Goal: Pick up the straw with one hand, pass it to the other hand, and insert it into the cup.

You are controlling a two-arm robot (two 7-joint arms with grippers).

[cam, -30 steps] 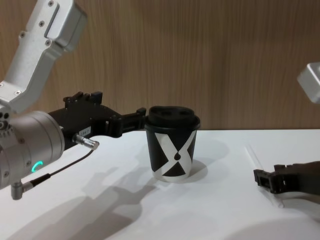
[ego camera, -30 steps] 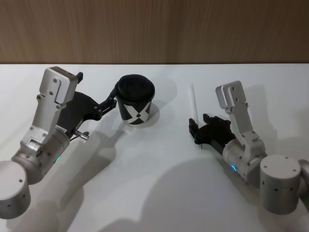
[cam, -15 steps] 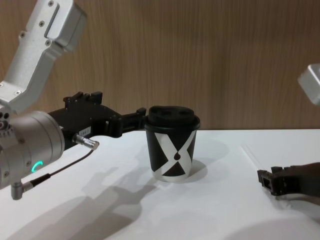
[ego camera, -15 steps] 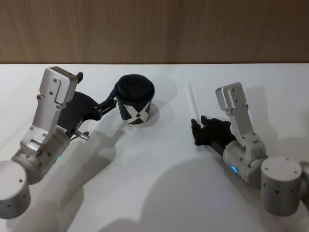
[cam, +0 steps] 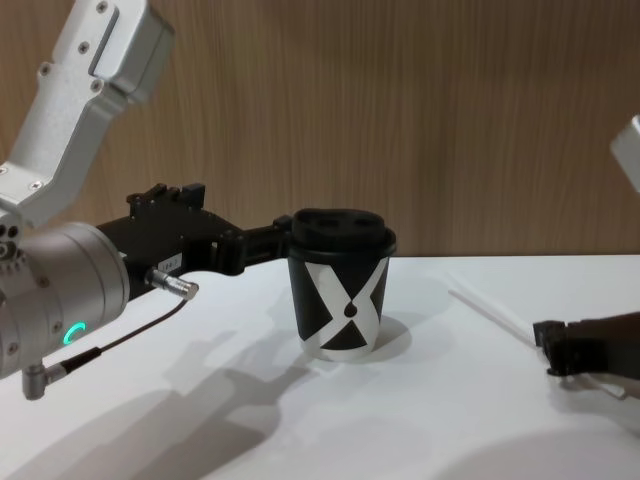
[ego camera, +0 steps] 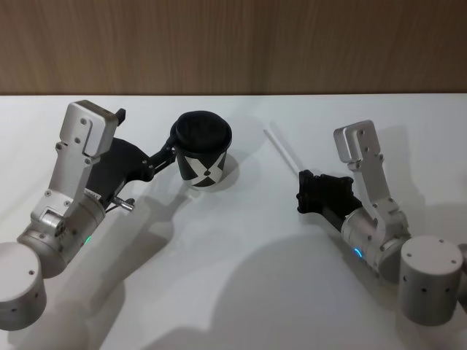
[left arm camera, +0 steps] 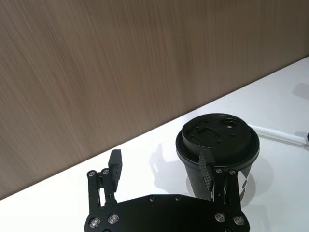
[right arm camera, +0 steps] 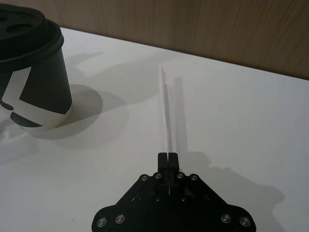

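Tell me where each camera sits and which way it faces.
Head: high, looking down at the table; both arms, the cup and the straw.
Chest: low, looking across the table at the wooden wall; left arm large, right arm at the edge.
Left wrist: behind the open left gripper, facing the wall; one finger beside the cup.
Right wrist: behind the right gripper, shut on the straw, looking along it.
Both wrist views share cup and straw.

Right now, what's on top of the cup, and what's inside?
A black domed lid caps the cup, hiding its contents. The straw isn't in it: the right gripper pinches it nearby. The left gripper sits open beside the cup.
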